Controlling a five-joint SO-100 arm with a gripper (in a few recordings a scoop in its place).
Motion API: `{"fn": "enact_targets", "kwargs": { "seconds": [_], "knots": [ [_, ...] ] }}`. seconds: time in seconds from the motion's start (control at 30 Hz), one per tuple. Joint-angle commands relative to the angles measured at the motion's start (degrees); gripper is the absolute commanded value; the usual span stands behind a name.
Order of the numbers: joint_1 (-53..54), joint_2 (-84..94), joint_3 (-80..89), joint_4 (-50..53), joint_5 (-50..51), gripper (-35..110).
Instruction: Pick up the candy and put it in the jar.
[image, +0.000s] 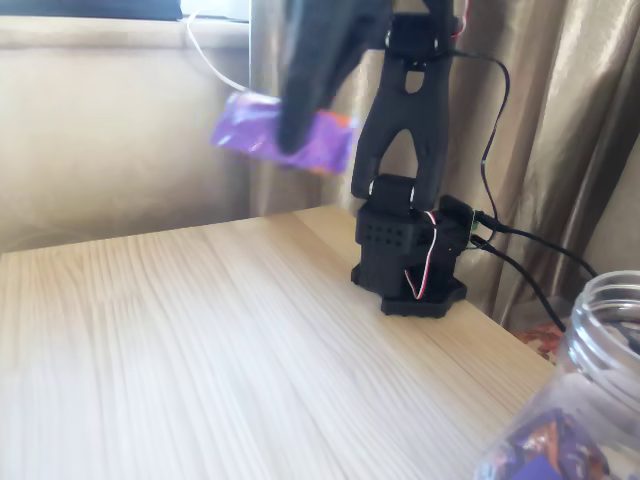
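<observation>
The candy (250, 128), a flat purple wrapper with an orange end, hangs high above the wooden table (200, 340), blurred by motion. My black gripper (295, 135) comes down from the top of the fixed view and is shut on the candy near its middle. At the bottom right corner stands the jar (590, 400), clear plastic with a ribbed neck and purple sweets showing through its wall. The candy is far to the left of the jar and well above it.
The arm's black base (410, 255) sits at the table's far right edge, with black cables (530, 255) trailing toward the jar. Beige curtains hang behind. The table's right edge runs diagonally close to the jar.
</observation>
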Motion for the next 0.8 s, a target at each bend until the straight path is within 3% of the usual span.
{"fn": "enact_targets", "kwargs": {
  "seconds": [0.0, 0.77],
  "knots": [
    [-5.8, 4.5, -3.7, 0.3, 1.9, 0],
    [-33.9, 2.5, -8.3, -5.4, 6.2, 0]
  ]
}}
